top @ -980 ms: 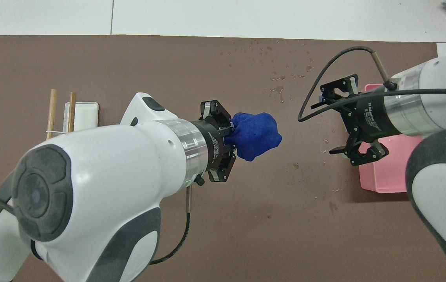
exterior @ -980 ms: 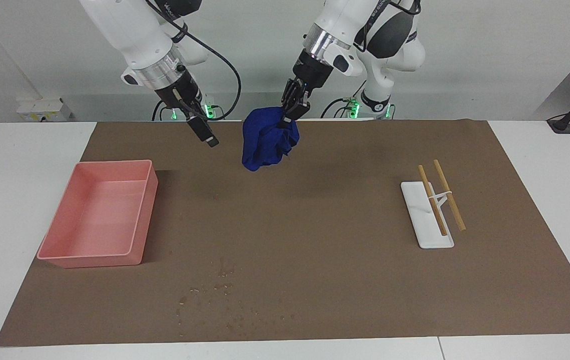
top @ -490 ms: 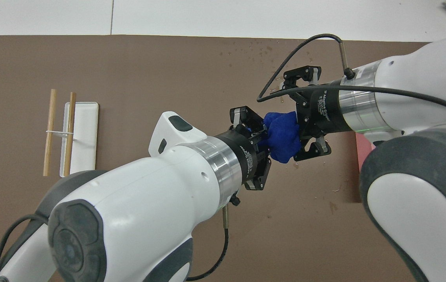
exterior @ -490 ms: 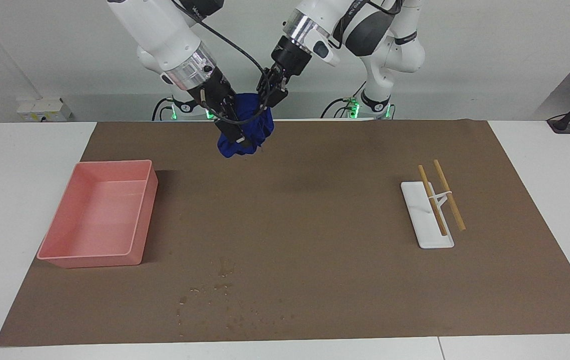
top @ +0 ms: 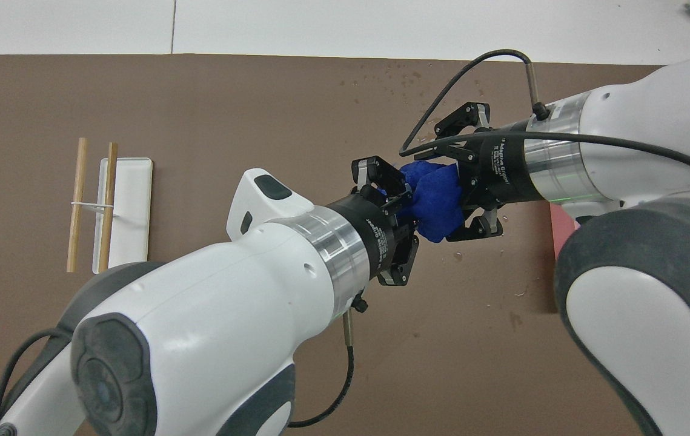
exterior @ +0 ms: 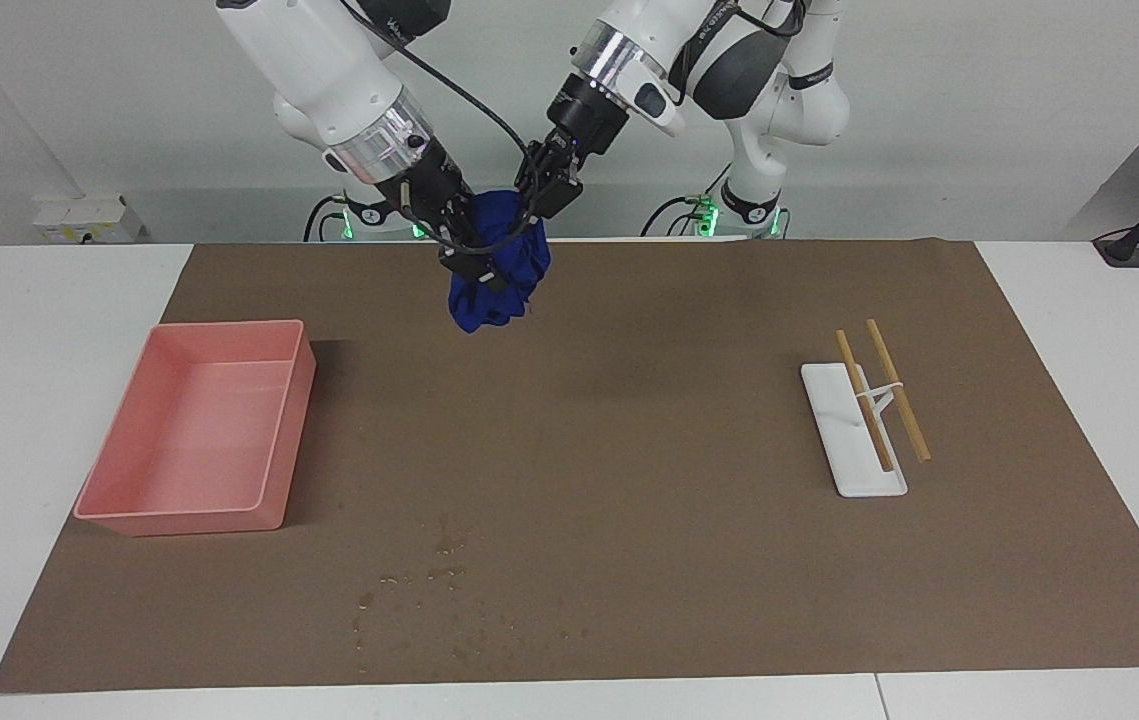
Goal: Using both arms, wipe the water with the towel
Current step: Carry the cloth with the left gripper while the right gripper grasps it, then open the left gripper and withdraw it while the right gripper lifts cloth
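Two grippers met on the towel high in the upper centre of the facing view, over the brown mat at the robots' edge, while the water lay untouched as scattered droplets low in that frame, just left of centre. By that showing, the pickup was done and the wiping itself had not begun: the cloth hung bunched in the air and had yet to be carried down to the wet patch. The left gripper was clamped on one side of the bundle, its arm entering from the lower left of the overhead view and reaching diagonally upward. The right gripper came in from the right of that view, its fingers around the other side of the towel; whether they had fully closed on it I could not tell. Both wrists tilted steeply toward each other.
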You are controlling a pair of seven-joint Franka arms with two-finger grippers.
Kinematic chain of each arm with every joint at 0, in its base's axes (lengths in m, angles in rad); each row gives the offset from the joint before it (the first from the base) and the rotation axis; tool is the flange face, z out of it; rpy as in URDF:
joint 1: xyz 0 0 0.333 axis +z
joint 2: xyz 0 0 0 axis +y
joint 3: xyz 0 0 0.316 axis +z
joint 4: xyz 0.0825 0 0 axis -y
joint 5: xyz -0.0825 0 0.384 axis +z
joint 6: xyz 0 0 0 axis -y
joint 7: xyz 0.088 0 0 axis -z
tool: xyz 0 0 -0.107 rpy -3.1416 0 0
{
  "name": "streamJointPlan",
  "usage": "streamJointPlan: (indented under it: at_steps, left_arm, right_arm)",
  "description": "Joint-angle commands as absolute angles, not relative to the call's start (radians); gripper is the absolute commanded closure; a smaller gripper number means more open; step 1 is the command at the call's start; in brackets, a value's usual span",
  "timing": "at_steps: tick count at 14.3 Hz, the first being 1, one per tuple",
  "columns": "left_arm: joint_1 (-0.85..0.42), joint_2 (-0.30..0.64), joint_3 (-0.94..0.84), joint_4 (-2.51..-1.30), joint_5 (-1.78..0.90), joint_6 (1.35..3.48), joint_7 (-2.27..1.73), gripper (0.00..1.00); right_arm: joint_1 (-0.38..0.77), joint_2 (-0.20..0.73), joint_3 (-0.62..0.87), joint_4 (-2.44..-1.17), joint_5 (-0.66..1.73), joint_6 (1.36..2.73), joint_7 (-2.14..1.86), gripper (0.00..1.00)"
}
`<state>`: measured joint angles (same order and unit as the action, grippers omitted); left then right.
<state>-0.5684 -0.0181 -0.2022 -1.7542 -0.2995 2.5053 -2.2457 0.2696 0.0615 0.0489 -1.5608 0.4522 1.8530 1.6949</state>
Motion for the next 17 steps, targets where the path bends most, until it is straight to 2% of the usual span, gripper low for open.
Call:
streamJointPlan:
  at_steps: [1, 2, 3, 4, 7, 11, 14, 17]
  left_arm:
    - [-0.604, -0.014, -0.198, -1.747, -0.313, 2.546, -2.267, 1.00]
    - [-0.603, -0.012, -0.198, -1.749, -0.313, 2.546, -2.261, 0.92]
    - [-0.600, -0.012, -0.196, -1.750, -0.311, 2.545, -2.255, 0.52]
    - [-0.592, -0.014, -0.196, -1.750, -0.310, 2.540, -2.256, 0.01]
    - [-0.528, -0.017, -0.193, -1.763, -0.308, 2.485, -2.257, 0.00]
    - [-0.439, -0.046, -0.187, -1.752, -0.287, 2.277, -2.240, 0.00]
    - [-0.372, -0.064, -0.186, -1.756, -0.268, 2.140, -2.023, 0.00]
    - [-0.269, -0.077, -0.184, -1.755, -0.268, 2.004, -1.779, 0.00]
  right_arm:
    - [0.285, 0.066, 0.051, -1.571, 0.489, 1.899, 1.709, 1.00]
    - [0.282, 0.067, 0.051, -1.565, 0.486, 1.899, 1.701, 1.00]
    - [0.273, 0.067, 0.051, -1.560, 0.482, 1.899, 1.689, 1.00]
    - [0.268, 0.067, 0.051, -1.557, 0.474, 1.899, 1.669, 1.00]
    - [0.261, 0.069, 0.049, -1.568, 0.450, 1.931, 1.612, 1.00]
    - [0.259, 0.096, 0.048, -1.574, 0.391, 2.048, 1.597, 1.00]
    - [0.252, 0.173, 0.043, -1.572, 0.356, 2.184, 1.482, 1.00]
    - [0.216, 0.306, 0.041, -1.552, 0.292, 2.334, 1.295, 1.00]
